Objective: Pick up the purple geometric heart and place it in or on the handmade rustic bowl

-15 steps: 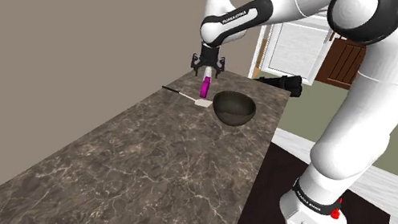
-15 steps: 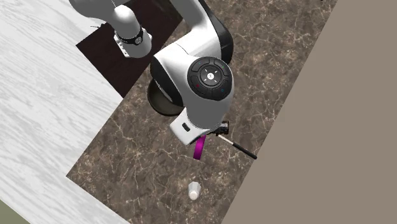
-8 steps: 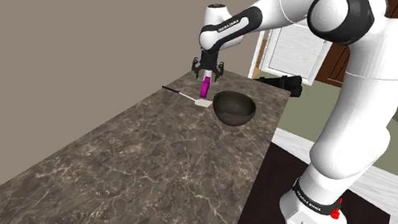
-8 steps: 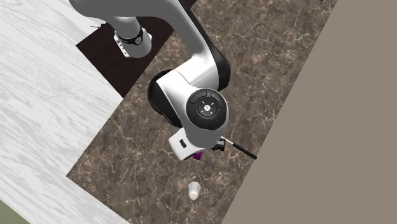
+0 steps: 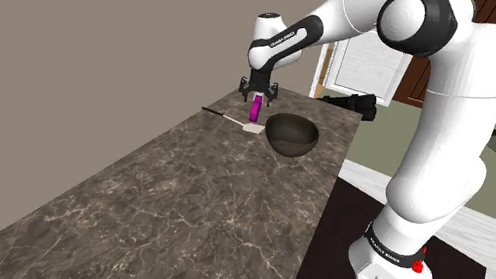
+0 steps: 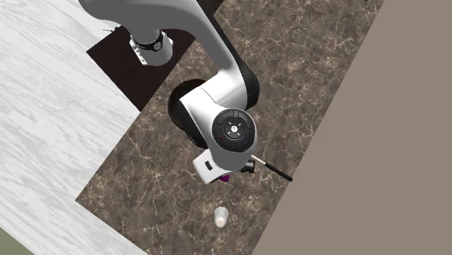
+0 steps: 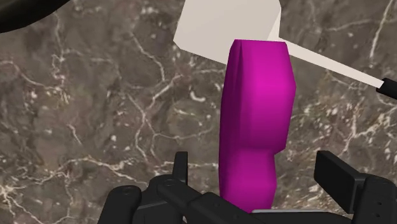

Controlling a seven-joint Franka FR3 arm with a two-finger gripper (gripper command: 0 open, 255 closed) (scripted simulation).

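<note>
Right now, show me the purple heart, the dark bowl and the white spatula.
purple heart (image 7: 256, 114): wrist view, middle of its facing side.
dark bowl (image 5: 295, 142): shoulder view, on its outer wall.
white spatula (image 7: 222, 25): wrist view, middle of its flat blade.

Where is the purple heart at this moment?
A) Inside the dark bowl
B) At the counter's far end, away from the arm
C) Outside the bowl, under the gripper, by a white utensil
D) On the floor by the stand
C: the purple heart is right below the gripper, beside the white utensil and outside the dark bowl.
</note>
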